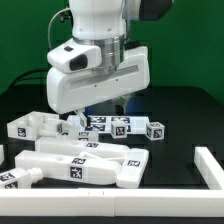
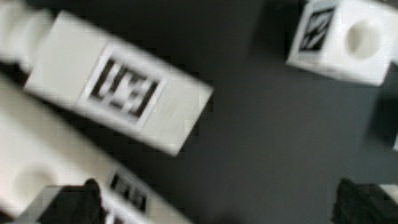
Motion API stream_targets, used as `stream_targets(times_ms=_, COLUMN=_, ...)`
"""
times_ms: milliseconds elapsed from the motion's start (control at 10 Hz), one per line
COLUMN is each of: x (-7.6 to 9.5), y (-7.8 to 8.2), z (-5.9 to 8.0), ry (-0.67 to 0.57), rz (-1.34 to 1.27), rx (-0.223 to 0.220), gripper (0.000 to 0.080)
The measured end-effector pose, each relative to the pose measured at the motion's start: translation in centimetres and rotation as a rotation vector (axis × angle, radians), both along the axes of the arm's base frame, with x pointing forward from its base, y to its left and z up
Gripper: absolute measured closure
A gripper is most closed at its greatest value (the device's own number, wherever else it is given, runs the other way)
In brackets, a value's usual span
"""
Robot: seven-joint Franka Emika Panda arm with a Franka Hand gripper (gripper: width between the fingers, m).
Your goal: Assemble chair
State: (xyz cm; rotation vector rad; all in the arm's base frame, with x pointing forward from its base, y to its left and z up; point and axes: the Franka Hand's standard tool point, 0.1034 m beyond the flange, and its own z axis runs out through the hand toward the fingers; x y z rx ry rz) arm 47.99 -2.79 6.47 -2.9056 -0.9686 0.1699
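The chair lies in loose white tagged pieces on the black table. In the exterior view a blocky piece [image 1: 35, 126] sits at the left, a row of tagged bars [image 1: 118, 125] runs in front, and a wide slab [image 1: 85, 165] lies behind. My gripper [image 1: 80, 118] hangs low over the back row, between the blocky piece and the slab. In the wrist view my gripper [image 2: 221, 205] is open, with bare black table between its fingertips. A tagged slab [image 2: 116, 85] lies ahead of it. A long bar [image 2: 54, 165] runs close beside one finger [image 2: 71, 205]. A small block [image 2: 338, 35] sits further off.
A small tagged cube [image 1: 155, 130] ends the back row at the exterior view's right. A white rail [image 1: 210, 168] borders the table on that side. Another small tagged piece [image 1: 10, 180] lies at the front left. A green backdrop stands behind.
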Motion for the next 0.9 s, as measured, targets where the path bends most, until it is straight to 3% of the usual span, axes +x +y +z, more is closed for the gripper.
stream_targets(times_ms=500, x=0.2, y=0.1, z=-0.2, ry=-0.011, rz=0.065, rx=0.003, gripper=0.0151)
stream_targets(times_ms=700, x=2.2, y=-1.3, z=-0.6, ry=-0.075, rz=0.255, rx=0.014, gripper=0.0151)
stream_targets(times_ms=900, x=2.4, y=-1.2, z=-0.7, ry=-0.091, rz=0.268, rx=0.011, gripper=0.0151)
